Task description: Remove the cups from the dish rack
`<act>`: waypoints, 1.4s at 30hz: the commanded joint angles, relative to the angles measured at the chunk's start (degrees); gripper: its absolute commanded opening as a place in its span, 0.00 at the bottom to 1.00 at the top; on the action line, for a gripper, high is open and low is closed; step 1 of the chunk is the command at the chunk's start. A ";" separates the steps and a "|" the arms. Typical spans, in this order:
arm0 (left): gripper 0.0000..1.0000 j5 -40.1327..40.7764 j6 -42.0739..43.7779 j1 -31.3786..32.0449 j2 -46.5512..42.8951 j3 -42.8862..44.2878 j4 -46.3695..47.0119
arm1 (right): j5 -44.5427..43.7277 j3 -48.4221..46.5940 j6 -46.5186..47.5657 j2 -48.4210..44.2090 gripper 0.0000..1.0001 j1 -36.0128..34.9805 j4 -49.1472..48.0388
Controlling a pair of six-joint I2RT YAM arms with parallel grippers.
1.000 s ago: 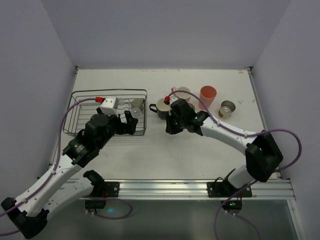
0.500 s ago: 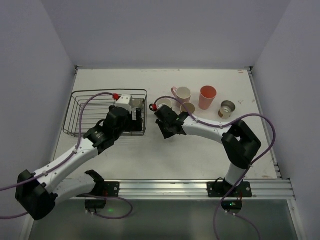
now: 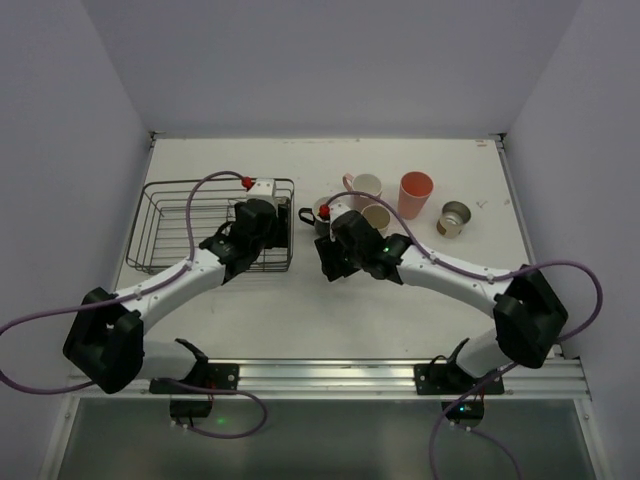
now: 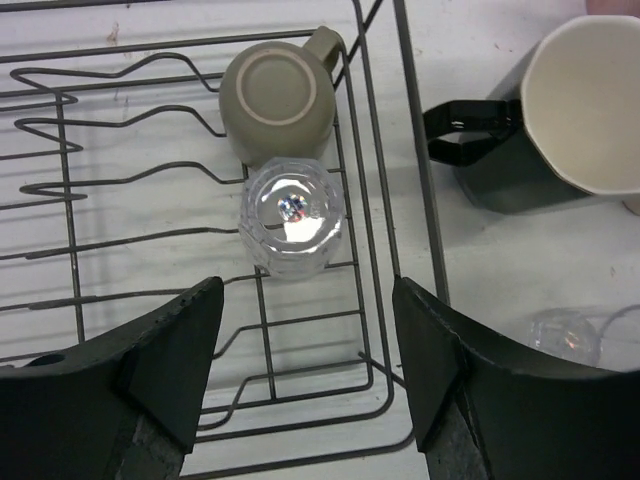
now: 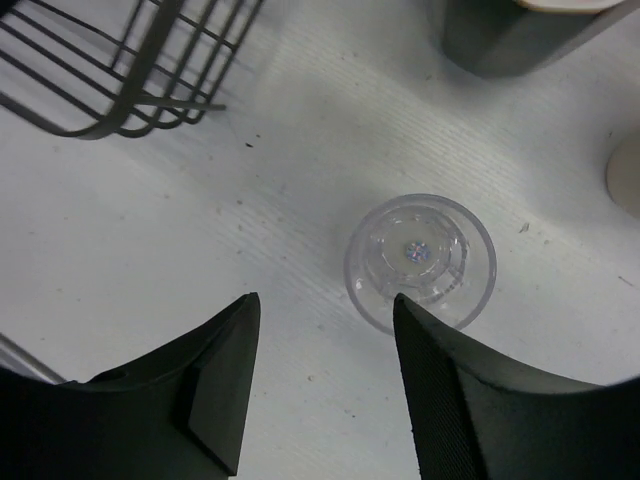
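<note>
Eight cups [image 3: 365, 185] [image 3: 416, 193] [image 3: 453, 218] [image 3: 376, 215] [image 4: 560, 110] [image 4: 279, 100] [image 4: 292, 218] [image 5: 420, 262], two of them clear; one dish rack [image 3: 200, 182].

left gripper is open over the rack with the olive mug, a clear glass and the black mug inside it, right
Not quite. The black mug stands outside the dish rack, on the table past its side wall. Only the olive mug and a clear glass are inside. The left wrist view shows this. The left gripper is indeed open over the rack.

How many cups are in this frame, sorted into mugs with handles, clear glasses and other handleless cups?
Mugs with handles: 3 (black mug, pink mug, olive mug)
Clear glasses: 2 (racked glass, table glass)
Handleless cups: 3 (salmon tumbler, beige cup, metallic cup)
Total: 8
</note>
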State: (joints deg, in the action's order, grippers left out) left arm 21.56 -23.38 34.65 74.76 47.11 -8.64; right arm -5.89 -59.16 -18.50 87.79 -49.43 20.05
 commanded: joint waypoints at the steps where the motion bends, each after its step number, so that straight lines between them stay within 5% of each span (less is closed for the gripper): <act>1: 0.72 1.11 -0.36 -2.22 2.57 3.24 5.48 | 3.25 2.20 -0.13 -7.52 0.59 0.03 -4.93; 7: 0.72 -0.46 0.79 -4.24 8.19 5.96 6.27 | 3.52 7.12 0.48 -16.23 0.60 0.03 -8.89; 20: 0.62 0.23 2.11 -5.12 14.00 8.78 6.36 | 4.57 8.88 -0.13 -19.06 0.59 0.03 -10.74; 26: 0.41 -0.03 2.28 -5.21 14.54 9.05 6.10 | 3.25 8.62 -1.27 -21.95 0.59 0.03 -11.43; 31: 0.16 -1.25 1.58 -5.12 8.41 8.17 5.92 | 4.22 8.53 -3.11 -23.98 0.64 0.04 -13.37; 37: 0.12 -5.81 -0.97 -5.12 -5.57 4.84 5.92 | 5.53 10.02 -7.85 -24.33 0.78 0.03 -20.48; 42: 0.11 -14.95 -6.31 -5.12 -16.29 -0.60 6.96 | 12.30 13.01 -13.91 -22.84 0.77 0.12 -34.88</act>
State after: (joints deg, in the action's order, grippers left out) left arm 13.47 -24.91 29.98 62.48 50.19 -4.21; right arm 2.02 -47.68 -27.00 64.49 -49.43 -2.20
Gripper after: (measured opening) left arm 0.508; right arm 0.777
